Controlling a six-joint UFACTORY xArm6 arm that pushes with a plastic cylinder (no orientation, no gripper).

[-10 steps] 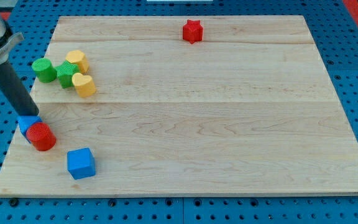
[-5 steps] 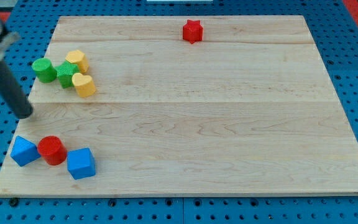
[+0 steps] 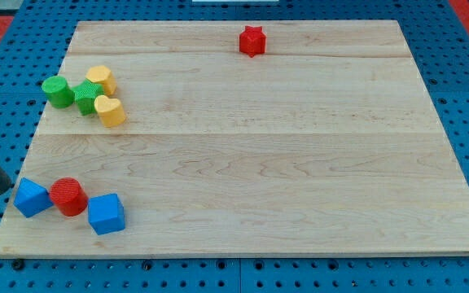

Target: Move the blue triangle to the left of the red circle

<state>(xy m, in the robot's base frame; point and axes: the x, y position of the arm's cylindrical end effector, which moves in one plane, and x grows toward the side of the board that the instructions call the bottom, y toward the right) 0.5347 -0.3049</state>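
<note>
The blue triangle (image 3: 32,198) lies near the board's lower left corner, touching the left side of the red circle (image 3: 69,196). A blue cube (image 3: 106,214) sits just right of the red circle and a little lower, touching or nearly touching it. My tip (image 3: 1,191) shows at the view's left edge, just off the board's left side. It is a short way left of the blue triangle and apart from it.
A green cylinder (image 3: 57,90), a green block (image 3: 86,97) and two yellow blocks (image 3: 101,79) (image 3: 110,111) cluster at the upper left. A red star-shaped block (image 3: 252,40) sits near the top edge. The wooden board (image 3: 300,163) lies on a blue pegboard.
My rod has moved away from the blue triangle and red circle, down and left off the board's edge. The triangle and circle shifted slightly down before my tip left them.
</note>
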